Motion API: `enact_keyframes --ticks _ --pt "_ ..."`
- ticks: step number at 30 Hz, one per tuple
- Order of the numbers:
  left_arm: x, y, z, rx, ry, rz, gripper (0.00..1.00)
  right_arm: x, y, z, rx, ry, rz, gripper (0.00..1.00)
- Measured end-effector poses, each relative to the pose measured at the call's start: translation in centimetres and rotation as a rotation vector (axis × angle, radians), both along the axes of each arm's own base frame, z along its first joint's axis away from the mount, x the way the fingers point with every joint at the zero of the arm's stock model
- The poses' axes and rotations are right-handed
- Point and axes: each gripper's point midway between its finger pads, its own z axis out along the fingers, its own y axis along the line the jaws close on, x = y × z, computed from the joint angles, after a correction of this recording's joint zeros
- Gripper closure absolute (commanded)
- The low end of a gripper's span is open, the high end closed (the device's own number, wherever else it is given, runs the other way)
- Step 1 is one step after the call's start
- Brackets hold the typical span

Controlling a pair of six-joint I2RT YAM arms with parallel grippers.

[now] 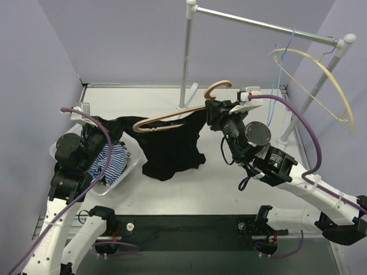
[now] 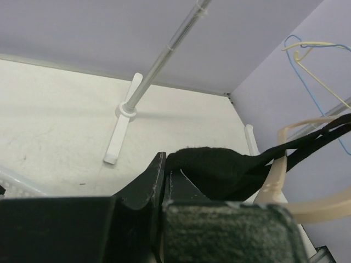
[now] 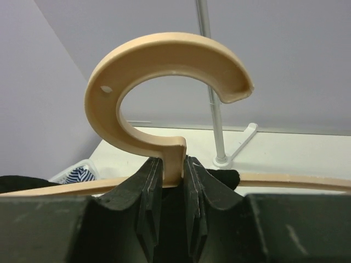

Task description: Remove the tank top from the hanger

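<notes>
- The right fingers (image 3: 193,183) are almost shut and pinch the flat neck of the hanger (image 1: 166,118) just under its hook. I judge that this grip keeps the hanger lifted and steady, so that the cloth can be drawn off it.
- The left fingers (image 2: 154,183) are fully closed on a fold of the black tank top (image 1: 172,152), at the shoulder end toward 9 o'clock in the top view. This hold seems meant to pull the strap over the tip of the hanger arm.
- The tank top is in the middle of the desk (image 1: 189,197), hanging from the hanger arm. Its lower hem seems to rest on the desk toward 6 o'clock. The shoulder at 9 o'clock is stretched past the hanger end to the left fingers.
- In the left wrist view, thin black straps cross the pale hanger arm, so the garment is not yet free on that side. The shoulder at 3 o'clock is hidden behind the right fingers, and I cannot tell how it sits.
- The cloth is plain black, soft and limp, with a wavy hem and no print that I can see.
- At 9 o'clock stands a clear bin (image 1: 135,163) with a striped cloth (image 1: 112,160) in it. At 1 to 2 o'clock a rail (image 1: 258,24) carries spare hangers (image 1: 321,74), well apart from the work.
</notes>
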Motion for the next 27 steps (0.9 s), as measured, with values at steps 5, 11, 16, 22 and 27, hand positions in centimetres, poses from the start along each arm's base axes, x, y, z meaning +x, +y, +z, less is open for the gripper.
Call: enact_keyframes --ticks 5,11,16,22,27 --pt "0.9 0.0 -1.6 0.006 0.071 0.016 1.0 -1.0 -0.1 0.9 0.024 -0.022 0.061 1.0" --pt "1.7 0.1 -2.8 0.028 0.132 0.03 1.0 -2.1 0.2 0.6 0.041 -0.021 0.136 1.0" --pt "0.7 -0.5 -2.2 0.01 0.088 -0.019 1.0 -2.6 1.1 1.1 0.117 -0.01 0.199 1.0" --pt "-0.2 -0.9 -4.2 0.005 0.102 -0.053 1.0 -3.0 4.4 3.9 0.306 0.013 0.32 1.0" --pt "-0.2 -1.5 -6.1 -0.004 0.136 -0.085 1.0 -2.8 5.2 6.2 0.467 0.036 0.364 1.0"
